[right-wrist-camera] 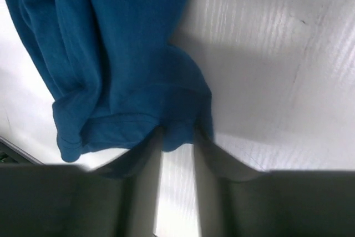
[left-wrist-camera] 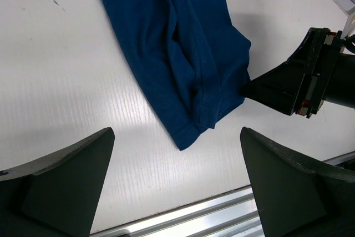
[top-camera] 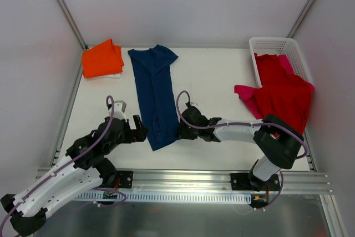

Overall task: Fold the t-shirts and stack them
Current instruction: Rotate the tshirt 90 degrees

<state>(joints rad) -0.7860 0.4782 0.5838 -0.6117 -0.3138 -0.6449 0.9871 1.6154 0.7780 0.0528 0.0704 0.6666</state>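
Nearest, along the front edge, an alu rail (top-camera: 183, 180) carries both arm bases. Just past it the L gripper (top-camera: 138, 128) hovers well above the white tabletop (top-camera: 216, 81). Its jaws are spread wide w/ nothing btw them. In the L wrist view bare tabletop, the near corner of the navy t-shirt (top-camera: 155, 95) and the R gripper lie ahead of them. This gripper is just beside the shirt's L edge, apart from the cloth.

Opposite, the R gripper (top-camera: 181, 131) reaches in from the R side at the same near end of the shirt. In the R wrist view its jaws stand close together and are closing on a small bunched fold of the navy hem at the near R corner, w/ cloth and bare tabletop showing in the gap btw them. The hem beside the jaws lies rumpled on the tabletop.

The navy t-shirt is folded lengthwise into a long narrow strip. It runs from near centre toward the back, wider end farthest.

Further back, at the far L corner, the orange t-shirt (top-camera: 102, 59) sits folded in a compact block.

At the far R a white lattice basket (top-camera: 272, 41) stands by the R wall. The red t-shirt (top-camera: 285, 90) spills over its near rim onto the tabletop. The pink t-shirt (top-camera: 246, 94) pokes out on the red one's L side.
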